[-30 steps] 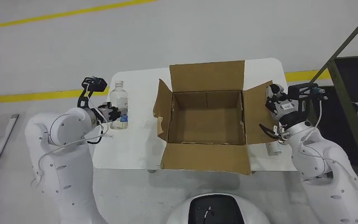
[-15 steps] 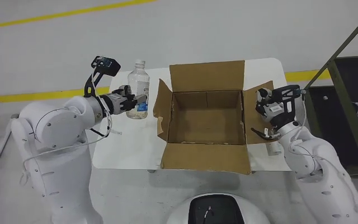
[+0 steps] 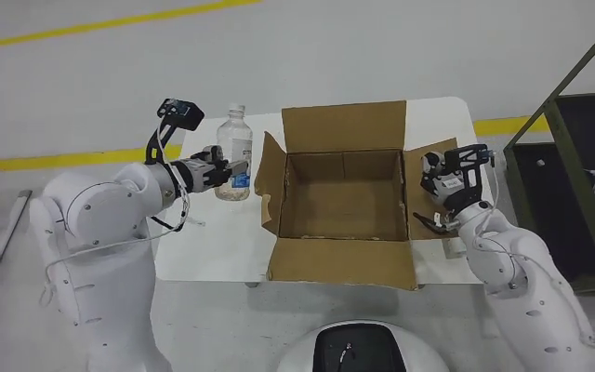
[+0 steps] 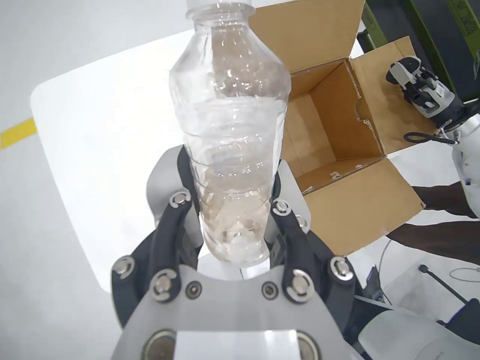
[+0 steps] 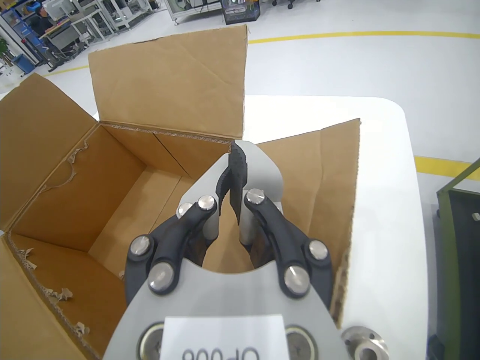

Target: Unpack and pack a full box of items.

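Your left gripper is clamped around the lower body of the clear bottle, cap up, left of centre in the top view and just beside the left flap of the open box. Best bet now: carry it high enough to clear that flap, keep it upright, and let go only once it's low over the bare box floor. Your right gripper is pinched shut on nothing at centre right, above the right flap, so hold it out of the opening.
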